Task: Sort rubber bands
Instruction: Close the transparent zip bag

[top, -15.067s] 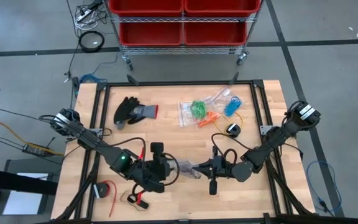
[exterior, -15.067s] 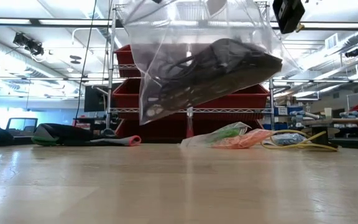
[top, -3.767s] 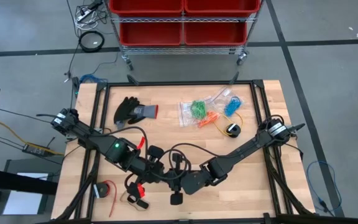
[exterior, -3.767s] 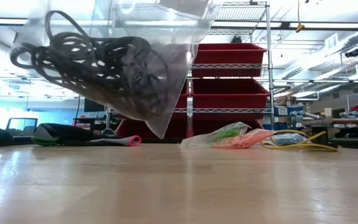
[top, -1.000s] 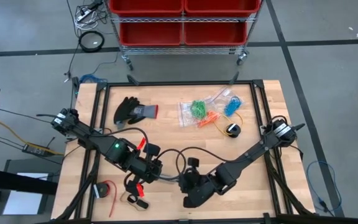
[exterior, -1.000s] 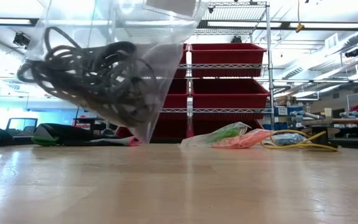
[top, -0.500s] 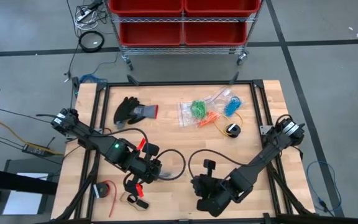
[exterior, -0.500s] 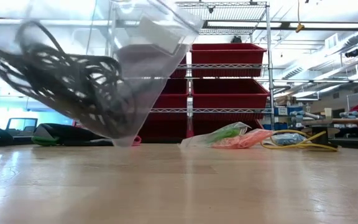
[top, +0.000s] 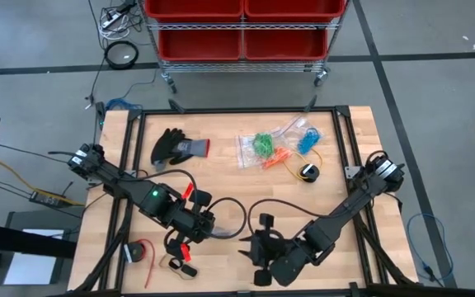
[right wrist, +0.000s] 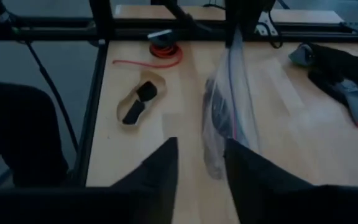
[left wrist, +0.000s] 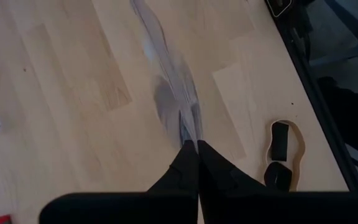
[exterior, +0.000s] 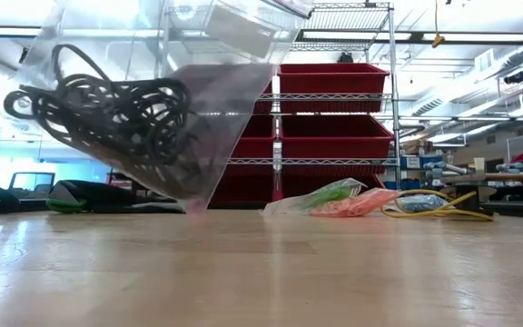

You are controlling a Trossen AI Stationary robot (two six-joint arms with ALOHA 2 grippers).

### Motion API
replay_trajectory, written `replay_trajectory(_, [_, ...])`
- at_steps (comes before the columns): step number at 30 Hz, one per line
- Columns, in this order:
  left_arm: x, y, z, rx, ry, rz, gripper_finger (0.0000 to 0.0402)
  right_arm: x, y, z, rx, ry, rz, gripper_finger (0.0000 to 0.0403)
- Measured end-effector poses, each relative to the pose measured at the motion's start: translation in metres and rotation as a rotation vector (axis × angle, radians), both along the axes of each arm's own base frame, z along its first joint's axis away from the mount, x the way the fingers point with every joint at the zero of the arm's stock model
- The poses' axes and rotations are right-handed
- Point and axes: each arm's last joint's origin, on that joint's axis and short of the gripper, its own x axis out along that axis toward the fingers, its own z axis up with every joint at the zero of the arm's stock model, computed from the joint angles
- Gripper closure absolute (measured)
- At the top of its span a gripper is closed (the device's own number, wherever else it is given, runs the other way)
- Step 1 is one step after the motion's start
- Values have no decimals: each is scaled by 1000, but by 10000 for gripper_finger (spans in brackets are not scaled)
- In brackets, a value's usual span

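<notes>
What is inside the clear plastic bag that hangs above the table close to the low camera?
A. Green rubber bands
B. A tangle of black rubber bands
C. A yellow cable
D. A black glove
B: in the low view the hanging clear bag holds a tangle of black rubber bands; the left tool pinches its top edge.

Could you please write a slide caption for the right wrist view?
Open right claw faces the clear bag of black rubber bands hanging over the table.

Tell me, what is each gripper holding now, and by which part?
The left gripper pinches the clear bag of black rubber bands by its top edge. The right gripper holds nothing.
</notes>
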Motion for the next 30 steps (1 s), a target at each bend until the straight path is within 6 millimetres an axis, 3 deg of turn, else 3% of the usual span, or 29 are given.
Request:
replay_trajectory(5, [1, -1, 0, -4, -9, -1, 401, 11, -7, -6, 7, -1, -29, 227])
replay_trajectory(9, [2, -3, 2, -14, -35, -15, 401, 18, -11, -10, 38, 6, -30, 212])
replay_trajectory(30, [2, -9, 3, -20, -64, -52, 401, 50, -36, -37, 8, 48, -59, 258])
